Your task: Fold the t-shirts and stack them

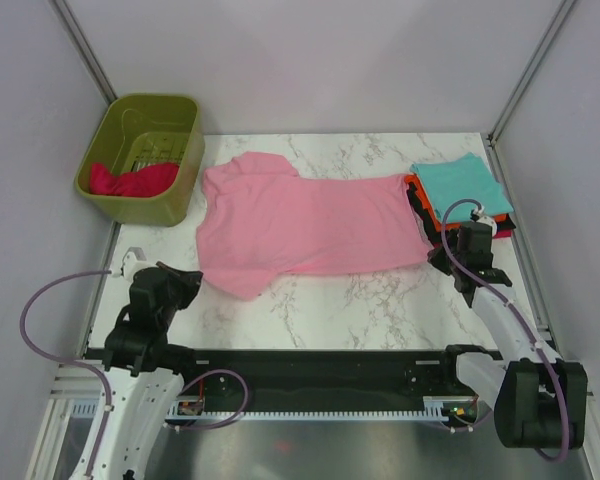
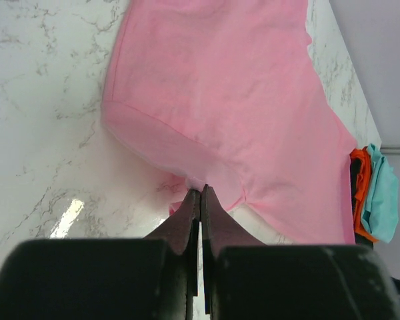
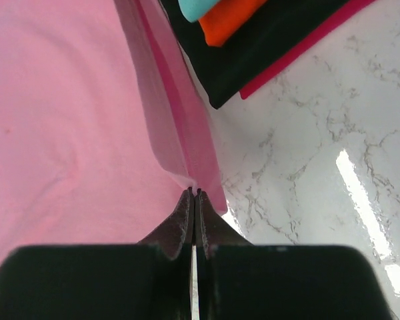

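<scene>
Overhead, the light pink t-shirt (image 1: 310,225) lies spread flat across the middle of the marble table (image 1: 380,300), collar end toward the left. The left end effector (image 1: 188,278) sits at the shirt's near left corner and the right end effector (image 1: 438,258) at its near right corner. At the far right, just beside the pink hem, stands a stack of folded shirts: the teal t-shirt (image 1: 460,180) on top, the orange t-shirt (image 1: 417,188) showing as a thin edge under it, and the magenta t-shirt (image 1: 505,232) peeking out at the bottom. At the far left an olive-green basket (image 1: 130,207) holds the crimson red t-shirt (image 1: 130,180), bunched in its near end. From the left wrist, the left end effector (image 2: 200,193) has its fingers pressed together with a small tented fold of the light pink t-shirt (image 2: 220,100) pinched at the tips; the teal and orange edges show at the right. From the right wrist, the right end effector (image 3: 194,193) is likewise closed, nipping the doubled hem of the light pink t-shirt (image 3: 67,120), which rises as a ridge to the tips. Beyond it lie the stack's corners, teal, orange, then the black t-shirt (image 3: 280,53), with magenta lowest.
</scene>
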Controlling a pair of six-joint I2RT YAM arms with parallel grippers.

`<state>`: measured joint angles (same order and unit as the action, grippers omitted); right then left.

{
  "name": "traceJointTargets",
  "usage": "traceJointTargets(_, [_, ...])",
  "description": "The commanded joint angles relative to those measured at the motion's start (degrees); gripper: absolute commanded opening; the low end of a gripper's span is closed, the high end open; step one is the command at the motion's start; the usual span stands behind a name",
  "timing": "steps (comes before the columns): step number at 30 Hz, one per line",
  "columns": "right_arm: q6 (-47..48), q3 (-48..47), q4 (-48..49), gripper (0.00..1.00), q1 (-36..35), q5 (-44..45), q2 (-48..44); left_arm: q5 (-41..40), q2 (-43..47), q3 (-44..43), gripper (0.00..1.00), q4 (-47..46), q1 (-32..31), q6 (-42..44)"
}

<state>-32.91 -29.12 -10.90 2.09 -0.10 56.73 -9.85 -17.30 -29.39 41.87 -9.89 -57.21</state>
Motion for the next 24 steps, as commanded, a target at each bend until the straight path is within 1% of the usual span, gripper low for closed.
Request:
traceJointTargets(1, [0.48,-2.69,1.48,0.0,-0.07,0.63,3.47,-3.86,-7.91,-7.51,0.02,-2.4,-0.13,0.25])
traceJointTargets(5, [-0.32,-4.18,3.95,0.0,-0.24,0.62,8.29,-3.6,-17.05,-13.58,0.02,-3.98,-0.13,0.87])
traceJointTargets(10, [-1.11,-8.4,5.01,0.0,-1.38,1.15,15.15,-3.42,-24.52,-16.05,0.02,-7.58,-0.13,1.05])
traceJointTargets(12, [-1.37,-10.5,5.09,0.0,-1.65,2.72,17.09,-3.42,-26.55,-16.93,0.02,-9.08,-0.13,0.96])
traceJointTargets(13, [-1.55,-11.21,5.09,0.0,-3.3,3.34,17.97,-3.42,-27.51,-17.28,0.02,-9.52,-0.13,1.05])
traceJointTargets(16, [-2.16,-13.94,4.66,0.0,-3.93,5.63,21.66,-3.86,-32.43,-19.65,0.02,-11.54,-0.13,1.05])
traceJointTargets(19, [-3.04,-15.87,5.01,0.0,-4.28,8.09,24.12,-5.35,-38.14,-24.38,0.02,-12.33,-0.13,1.22])
traceJointTargets(20, [-3.48,-16.92,5.01,0.0,-4.37,8.44,24.74,-5.36,-41.38,-25.45,0.02,-12.51,-0.13,1.31])
traceJointTargets(24, [-4.27,-19.47,4.92,0.0,-4.72,9.15,28.17,-5.1,-47.54,-29.76,0.02,-12.86,-0.13,1.66])
